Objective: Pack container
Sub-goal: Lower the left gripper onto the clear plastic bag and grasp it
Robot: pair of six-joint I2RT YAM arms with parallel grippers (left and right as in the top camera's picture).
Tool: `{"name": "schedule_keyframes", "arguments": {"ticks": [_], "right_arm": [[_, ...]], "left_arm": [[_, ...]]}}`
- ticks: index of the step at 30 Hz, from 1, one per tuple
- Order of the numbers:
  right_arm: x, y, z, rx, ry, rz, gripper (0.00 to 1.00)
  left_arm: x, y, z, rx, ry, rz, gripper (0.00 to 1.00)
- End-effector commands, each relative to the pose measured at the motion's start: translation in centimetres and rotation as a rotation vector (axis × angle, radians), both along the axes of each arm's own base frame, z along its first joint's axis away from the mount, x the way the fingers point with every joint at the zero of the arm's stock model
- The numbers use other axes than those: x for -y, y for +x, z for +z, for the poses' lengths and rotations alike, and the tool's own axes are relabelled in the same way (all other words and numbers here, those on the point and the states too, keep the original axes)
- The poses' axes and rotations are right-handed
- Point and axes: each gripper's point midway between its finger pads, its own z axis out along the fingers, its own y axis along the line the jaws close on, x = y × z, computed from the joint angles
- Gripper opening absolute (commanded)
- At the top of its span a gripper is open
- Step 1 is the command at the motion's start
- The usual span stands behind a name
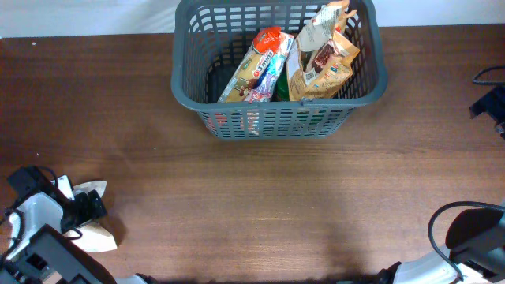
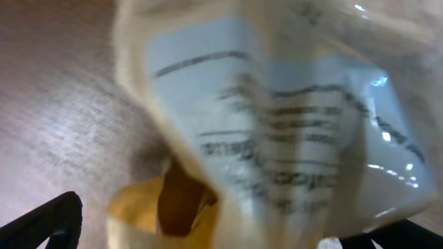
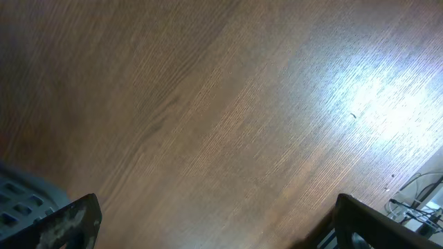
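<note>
The container (image 1: 178, 79), a dark grey slotted basket, stands at the back of the table. It holds a tan snack bag (image 1: 323, 59), an orange-topped packet (image 1: 259, 63) and something green (image 1: 281, 88). My left gripper (image 1: 88, 207) is at the front left, its fingers wide apart around a cream packet (image 1: 96, 225). In the left wrist view that packet (image 2: 277, 131) is blurred and fills the frame between the fingers of my left gripper (image 2: 208, 232). My right gripper (image 3: 218, 228) is open and empty over bare wood; a corner of the basket (image 3: 17, 197) shows at the lower left.
The table is dark wood (image 1: 276, 197). The right arm (image 1: 473, 237) sits at the front right with cables (image 1: 489, 75) at the right edge. A white wall runs behind the basket.
</note>
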Motion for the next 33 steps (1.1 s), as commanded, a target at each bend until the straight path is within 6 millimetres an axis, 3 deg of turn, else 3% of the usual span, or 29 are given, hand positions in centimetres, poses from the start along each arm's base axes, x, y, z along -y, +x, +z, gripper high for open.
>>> {"name": "schedule_keyframes", "arguments": {"ticks": [1,11,13,17,19,21,22,23,28,33], "right_arm": [[0.1,-0.3,0.5,0.012,-0.008,-0.014,0.99],[0.1,-0.3,0.5,0.012,-0.008,-0.014,0.99],[0.1,-0.3,0.5,0.012,-0.008,-0.014,0.99],[0.1,-0.3,0.5,0.012,-0.008,-0.014,0.99],[0.1,-0.3,0.5,0.012,-0.008,-0.014,0.99],[0.1,-0.3,0.5,0.012,-0.008,-0.014,0.99],[0.1,-0.3,0.5,0.012,-0.008,-0.014,0.99],[0.1,-0.3,0.5,0.012,-0.008,-0.014,0.99],[0.1,-0.3,0.5,0.012,-0.008,-0.014,0.99],[0.1,-0.3,0.5,0.012,-0.008,-0.014,0.99]], "left_arm": [[0.7,0.2,-1.1,0.012,-0.052,-0.019,0.99],[1.3,0.5,-2.1,0.018,-0.096,-0.016,0.99],[1.3,0.5,-2.2,0.016,-0.098,-0.015,0.89],[1.2,0.7,-2.2,0.022,-0.093,-0.016,0.6],[1.2,0.7,-2.2,0.022,-0.093,-0.016,0.37],[1.3,0.8,-2.2,0.031,-0.099,-0.018,0.23],[1.3,1.2,-2.1,0.048,-0.103,-0.021,0.09],[1.3,1.5,-2.1,0.064,-0.109,-0.023,0.02],[2.5,4.6,-1.2,0.229,-0.215,0.036,0.02],[4.5,10.5,3.2,0.529,-0.407,-0.032,0.02]]}}
